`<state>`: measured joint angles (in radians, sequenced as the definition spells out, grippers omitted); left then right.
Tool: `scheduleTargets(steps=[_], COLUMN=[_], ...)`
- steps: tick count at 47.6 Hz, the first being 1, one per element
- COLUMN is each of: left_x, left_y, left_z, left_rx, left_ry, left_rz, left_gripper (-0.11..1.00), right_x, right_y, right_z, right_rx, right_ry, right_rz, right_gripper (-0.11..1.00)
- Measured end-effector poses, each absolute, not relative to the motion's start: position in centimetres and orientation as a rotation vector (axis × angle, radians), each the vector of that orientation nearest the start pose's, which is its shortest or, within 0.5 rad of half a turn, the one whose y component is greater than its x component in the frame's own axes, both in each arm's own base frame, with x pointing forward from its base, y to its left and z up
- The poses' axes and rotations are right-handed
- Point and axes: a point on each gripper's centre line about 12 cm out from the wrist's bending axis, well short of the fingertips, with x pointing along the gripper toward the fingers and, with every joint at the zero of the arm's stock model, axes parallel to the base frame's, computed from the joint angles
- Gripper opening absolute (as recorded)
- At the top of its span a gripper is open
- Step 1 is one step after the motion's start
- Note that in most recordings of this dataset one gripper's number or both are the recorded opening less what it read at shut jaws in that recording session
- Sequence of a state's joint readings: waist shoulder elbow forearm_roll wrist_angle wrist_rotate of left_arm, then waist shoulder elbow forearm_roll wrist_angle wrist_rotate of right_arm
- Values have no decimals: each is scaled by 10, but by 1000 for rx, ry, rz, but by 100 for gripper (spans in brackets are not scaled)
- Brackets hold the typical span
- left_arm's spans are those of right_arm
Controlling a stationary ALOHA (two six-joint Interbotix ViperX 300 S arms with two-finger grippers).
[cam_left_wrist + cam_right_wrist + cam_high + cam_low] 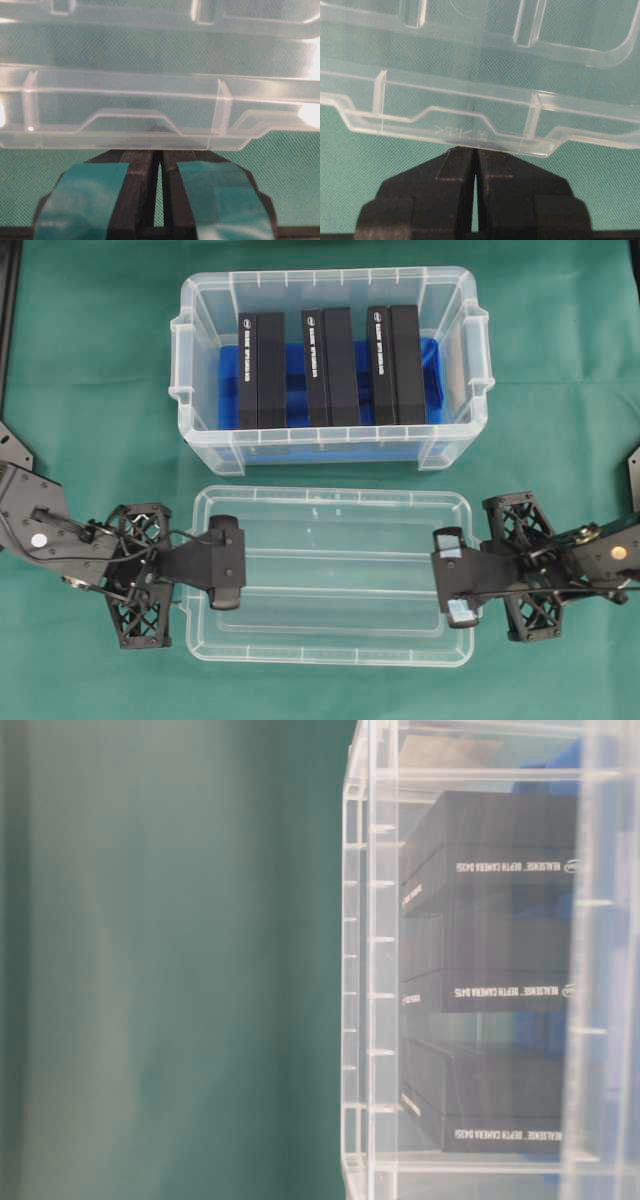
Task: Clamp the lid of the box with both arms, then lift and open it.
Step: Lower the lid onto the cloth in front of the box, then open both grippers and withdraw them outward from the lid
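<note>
Already the lid (330,575) is off the box (330,365) and is held low over the green table (90,370) between the two claws, so the job looks close to done. The left claw (226,562) has its jaws pressed together over one short edge of the lid, and the right claw (452,576) is likewise clenched on the opposite short edge; both wrist views show jaws nearly touching with the lid's rim just ahead of them. The open box, with three black blocks (325,365) on a blue liner (295,370), stands beyond both claws, near the lid's far long edge. I judge the next move is to let go and draw each claw outward, away from the lid. Bare table lies behind each claw, so outward is free; forward there is some room before the box wall.
</note>
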<state>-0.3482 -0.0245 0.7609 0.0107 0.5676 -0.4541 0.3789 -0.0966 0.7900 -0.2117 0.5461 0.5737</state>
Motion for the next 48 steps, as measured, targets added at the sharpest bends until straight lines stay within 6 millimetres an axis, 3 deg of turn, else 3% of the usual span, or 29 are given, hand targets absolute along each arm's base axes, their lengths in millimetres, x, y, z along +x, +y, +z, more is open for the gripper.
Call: scheduleTargets(steps=[25, 48], left_x=[252, 252], left_y=[-108, -109], left_z=[113, 122], left_rx=[-282, -300], left_ry=[1296, 1270], left_rz=[63, 59], left_gripper=[1, 1], right_x=[247, 247], right_y=[96, 97], right_z=[138, 141], right_rx=[161, 154], right_ry=[1164, 1151], right_rz=[-31, -26], right_gripper=[0, 0])
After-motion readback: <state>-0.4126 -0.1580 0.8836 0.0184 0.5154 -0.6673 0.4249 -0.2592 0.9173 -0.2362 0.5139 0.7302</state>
